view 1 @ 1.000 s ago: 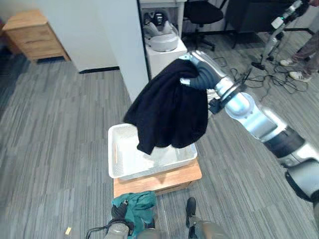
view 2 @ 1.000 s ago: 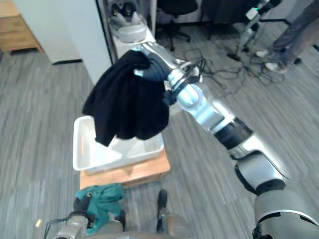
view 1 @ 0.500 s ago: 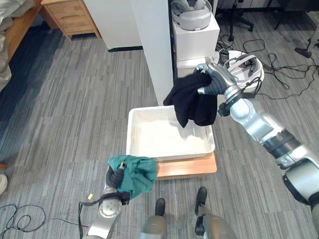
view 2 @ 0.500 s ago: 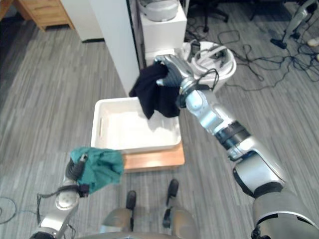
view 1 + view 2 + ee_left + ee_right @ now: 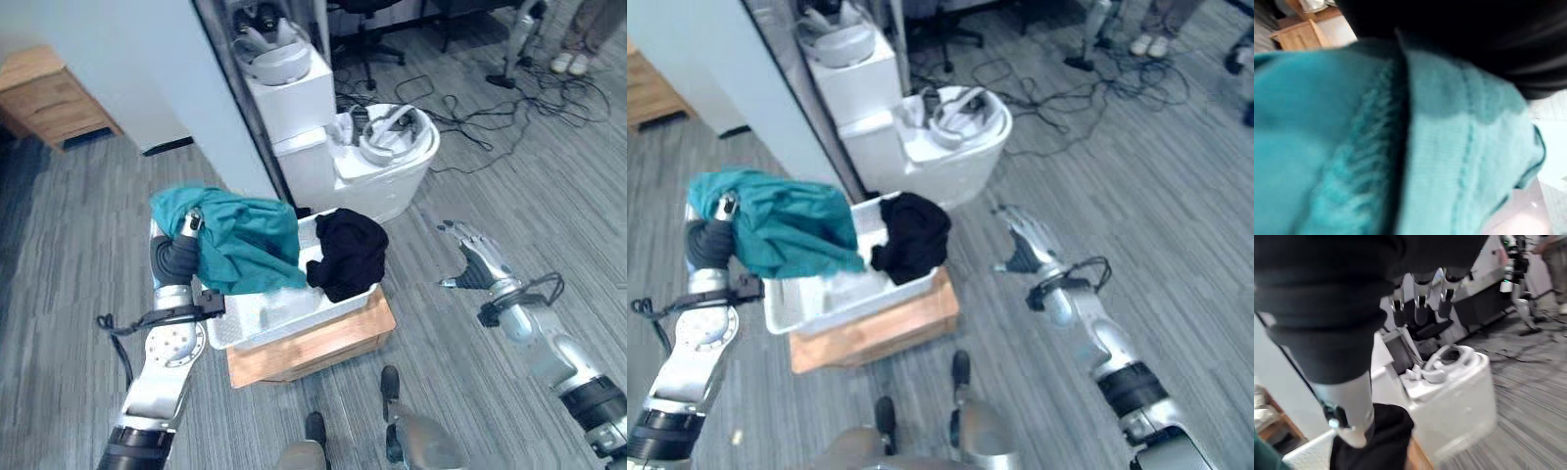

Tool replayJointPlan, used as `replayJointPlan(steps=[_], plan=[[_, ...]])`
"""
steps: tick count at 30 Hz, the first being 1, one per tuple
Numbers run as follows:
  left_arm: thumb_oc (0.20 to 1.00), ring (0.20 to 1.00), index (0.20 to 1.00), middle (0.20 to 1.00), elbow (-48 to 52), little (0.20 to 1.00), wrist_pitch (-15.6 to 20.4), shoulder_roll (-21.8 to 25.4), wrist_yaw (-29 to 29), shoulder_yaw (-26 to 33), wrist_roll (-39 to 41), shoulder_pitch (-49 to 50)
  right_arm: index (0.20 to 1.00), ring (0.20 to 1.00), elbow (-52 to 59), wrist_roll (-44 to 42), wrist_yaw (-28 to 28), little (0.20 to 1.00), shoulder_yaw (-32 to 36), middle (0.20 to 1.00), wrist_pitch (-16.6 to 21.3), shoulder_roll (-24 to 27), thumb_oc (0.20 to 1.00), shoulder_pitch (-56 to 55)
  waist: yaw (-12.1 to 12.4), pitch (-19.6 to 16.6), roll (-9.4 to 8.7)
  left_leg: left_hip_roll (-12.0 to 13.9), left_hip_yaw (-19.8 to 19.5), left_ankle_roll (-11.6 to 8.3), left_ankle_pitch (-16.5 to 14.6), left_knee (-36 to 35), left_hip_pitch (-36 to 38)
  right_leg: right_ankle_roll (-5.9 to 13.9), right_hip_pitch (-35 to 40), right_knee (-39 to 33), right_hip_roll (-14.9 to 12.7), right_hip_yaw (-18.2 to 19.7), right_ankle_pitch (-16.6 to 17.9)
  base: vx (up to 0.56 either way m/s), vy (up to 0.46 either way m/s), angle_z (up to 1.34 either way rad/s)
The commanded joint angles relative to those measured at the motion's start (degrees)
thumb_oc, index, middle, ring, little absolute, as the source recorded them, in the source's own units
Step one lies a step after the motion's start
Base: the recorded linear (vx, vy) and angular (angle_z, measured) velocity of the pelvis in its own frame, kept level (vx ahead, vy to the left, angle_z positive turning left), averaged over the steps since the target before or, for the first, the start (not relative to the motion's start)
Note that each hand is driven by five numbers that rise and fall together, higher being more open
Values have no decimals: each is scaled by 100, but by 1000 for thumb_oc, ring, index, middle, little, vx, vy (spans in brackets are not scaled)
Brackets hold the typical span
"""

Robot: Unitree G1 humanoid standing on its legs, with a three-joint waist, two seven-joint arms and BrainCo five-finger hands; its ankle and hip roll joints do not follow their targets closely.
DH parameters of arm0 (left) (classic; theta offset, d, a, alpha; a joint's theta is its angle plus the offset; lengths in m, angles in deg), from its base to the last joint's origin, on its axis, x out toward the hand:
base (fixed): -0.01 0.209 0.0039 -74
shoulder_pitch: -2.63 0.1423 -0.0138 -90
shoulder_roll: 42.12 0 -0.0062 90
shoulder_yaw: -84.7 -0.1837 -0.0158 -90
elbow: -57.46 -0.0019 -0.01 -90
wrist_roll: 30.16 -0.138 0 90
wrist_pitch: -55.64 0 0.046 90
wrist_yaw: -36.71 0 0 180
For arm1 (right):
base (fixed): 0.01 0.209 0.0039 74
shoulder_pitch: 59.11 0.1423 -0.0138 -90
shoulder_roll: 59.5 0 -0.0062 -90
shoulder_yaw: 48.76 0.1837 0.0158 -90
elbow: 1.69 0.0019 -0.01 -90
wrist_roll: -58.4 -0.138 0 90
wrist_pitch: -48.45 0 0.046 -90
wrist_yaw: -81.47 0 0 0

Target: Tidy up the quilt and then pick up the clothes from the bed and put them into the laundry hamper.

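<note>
One garment down: black garment (image 5: 349, 253), dangling from the right hand (image 5: 475, 264) a second ago, now lies in the white laundry hamper (image 5: 257, 315), that hand empty and spread, left hand (image 5: 180, 257) clutching teal garment (image 5: 239, 239) over it next.

Hamper (image 5: 257, 318) on wooden stand (image 5: 323, 343); sweater (image 5: 350, 253) in its right end, left hand's (image 5: 179, 257) garment (image 5: 240, 242) over left.
</note>
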Motion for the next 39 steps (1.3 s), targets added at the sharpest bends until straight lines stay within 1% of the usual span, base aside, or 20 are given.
replayJointPlan(steps=[1,2,3,4,5,9,10,11,12,15,18,22,25,27,31,32,33,34,36,39], plan=[[200,200,200,200,-402,200,40,281,-448,52,-738,-428,1000,1000,84,166,-273,1000,19,1000,99,87,1000,-26,-140,-371,-141,132,287,-17,-161,-4,-133,774,700,92,-453,115,-1258,-10,33,-29],[200,200,200,200,-852,200,-121,348,-577,-19,-1135,-710,1000,1000,47,187,-290,1000,197,1000,91,118,1000,-354,-231,-344,-177,147,369,-28,-175,-4,-124,795,657,93,-448,169,-1234,-9,24,-22],[200,200,200,200,-861,200,-117,348,-580,-29,-1136,-720,1000,1000,50,187,-288,1000,206,1000,91,118,1000,-361,-222,-344,-177,147,372,-28,-175,-4,-124,795,655,94,-448,172,-1234,-15,19,-35],[200,200,200,200,-1362,200,-286,356,-611,-183,-1363,-916,1000,1000,-2,169,-322,1000,293,1000,91,117,1000,-615,-336,-309,-213,154,423,-38,-180,-4,-140,812,606,99,-447,215,-1210,-8,7,-36],[200,200,200,200,-1397,200,-275,354,-621,-209,-1364,-949,1000,1000,7,170,-321,1000,312,1000,91,120,1000,-630,-322,-310,-210,154,424,-38,-180,-4,-143,813,601,103,-447,216,-1212,-17,11,-30],[200,200,200,200,-2515,200,-625,405,-600,-603,-1922,-1177,1000,1000,-81,131,-341,1000,413,1000,58,48,1000,-943,-449,-234,-244,175,498,-51,-167,-4,-198,829,463,167,-440,291,-1198,-33,8,-18],[379,379,379,379,-3430,379,-848,274,-492,-892,-2045,-1233,1000,1000,-233,-36,-360,1000,409,1000,32,-104,1000,-998,-491,-215,-259,171,537,-48,-154,-4,-209,818,399,212,-434,352,-1191,-28,5,-16],[746,746,746,746,-3732,746,-931,205,-441,-934,-2035,-1212,1000,1000,-333,-92,-353,1000,387,1000,-11,-177,1000,-1005,-507,-213,-259,170,565,-47,-155,-4,-202,812,393,219,-437,370,-1192,-10,16,-16],[1000,1000,1000,1000,-4002,1000,-1016,131,-394,-942,-1998,-1186,1000,1000,-424,-100,-343,1000,348,1000,-53,-246,1000,-1002,-518,-218,-248,166,585,-45,-154,-4,-192,805,388,232,-438,375,-1197,5,14,-10],[1000,1000,1000,1000,-4517,1000,-1141,-96,-353,-872,-1763,-1124,1000,1000,-751,-110,-350,1000,288,1000,-195,-385,1000,-1017,-535,-230,-222,152,615,-43,-165,-4,-163,789,383,247,-441,409,-1205,12,19,-12],[1000,1000,1000,1000,-4480,1000,-1131,-129,-361,-779,-1635,-1036,1000,1000,-996,-86,-350,1000,256,1000,-273,-437,1000,-1008,-524,-247,-196,143,608,-40,-172,-4,-152,783,393,252,-446,405,-1221,7,3,3],[1000,1000,1000,1000,-4272,1000,-964,-126,-390,-569,-1231,-839,1000,1000,-1468,-94,-300,1000,234,1000,-388,-496,1000,-1011,-486,-292,-142,110,566,-34,-180,-4,-108,772,460,260,-475,374,-1244,10,0,5],[1000,1000,1000,1000,-4211,1000,-681,-232,-423,-249,-322,-607,1000,1000,-2067,-185,-295,1000,155,1000,-469,-574,1000,-947,-415,-341,-103,76,486,-29,-177,-4,-81,768,523,277,-498,315,-1272,12,-11,10],[1000,1000,1000,1000,-4281,1000,-504,-486,-261,48,534,-225,1000,1000,-2499,-226,-249,1000,134,1000,-557,-639,1000,-907,-337,-375,-82,53,434,-22,-182,-4,-51,760,584,280,-520,268,-1286,13,-15,6],[1000,1000,1000,1000,-5394,1000,-575,-797,-158,182,810,132,1000,1000,-3550,-652,-224,1000,61,1000,-579,-1024,1000,-733,-228,-441,-69,28,370,-7,-179,-4,-4,750,674,265,-538,230,-1298,8,-13,11],[1000,1000,1000,1000,-5409,1000,-565,-793,-155,183,813,125,1000,1000,-3572,-658,-234,1000,50,1000,-569,-1030,1000,-719,-233,-439,-72,28,368,-7,-181,-4,-3,750,676,263,-539,228,-1300,0,2,14],[1000,1000,1000,1000,-5741,1000,-592,-846,-129,192,837,146,1000,1000,-3931,-786,-246,1000,35,1000,-565,-1144,1000,-669,-212,-451,-71,23,351,-1,-177,-4,3,750,690,266,-542,224,-1304,9,8,8],[1000,1000,1000,1000,-6540,1000,-693,-982,-50,219,856,208,1000,1000,-4634,-1001,-258,1000,40,1000,-622,-1377,1000,-579,-162,-495,-74,10,318,8,-188,-4,23,750,717,273,-556,197,-1322,15,15,5],[1000,1000,1000,1000,-7241,1000,-785,-1123,55,249,899,256,1000,1000,-5372,-1293,-251,1000,153,1000,-686,-1614,1000,-525,-123,-541,-76,-9,288,19,-200,-4,41,754,760,273,-563,180,-1329,19,14,5],[1000,1000,1000,1000,-7654,1000,-864,-1277,233,276,1048,309,1000,1000,-5898,-1554,-223,1000,285,1000,-762,-1767,1000,-496,-110,-566,-75,-24,273,30,-216,-4,73,756,807,273,-576,159,-1339,24,31,15]])
